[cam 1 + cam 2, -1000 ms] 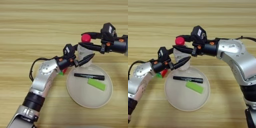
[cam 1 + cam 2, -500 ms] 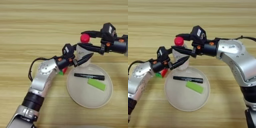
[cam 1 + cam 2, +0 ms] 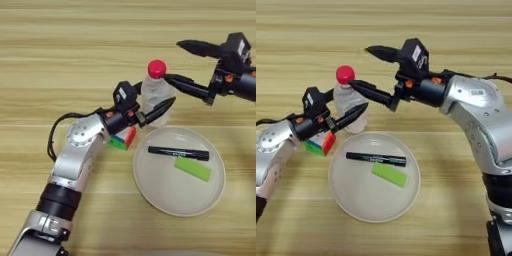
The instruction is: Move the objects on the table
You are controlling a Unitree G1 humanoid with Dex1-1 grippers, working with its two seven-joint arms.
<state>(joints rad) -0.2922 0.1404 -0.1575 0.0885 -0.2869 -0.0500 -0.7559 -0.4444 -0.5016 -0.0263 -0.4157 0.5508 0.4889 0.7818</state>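
The clear bottle (image 3: 154, 100) with a red cap (image 3: 157, 68) stands upright just behind the cream plate (image 3: 150, 196). My left gripper (image 3: 156, 95) is shut on the bottle's body, one finger across its front and one behind. My right gripper (image 3: 360, 66) is open wide to the right of the cap, and its lower fingertip (image 3: 356, 84) lies close to the bottle's shoulder. The black marker pen (image 3: 177, 152) and the green block (image 3: 192, 168) lie side by side in the plate. I cannot tell whether the bottle rests on the table (image 3: 60, 45).
A small multicoloured cube (image 3: 122, 139) sits on the table under my left wrist, just left of the plate. My right arm (image 3: 476, 100) reaches in from the right side, above the plate's far edge.
My right gripper has let go near the cap and drawn back to the right and upward. My left gripper has shifted the bottle a little to the left. Plate, pen and block are unmoved.
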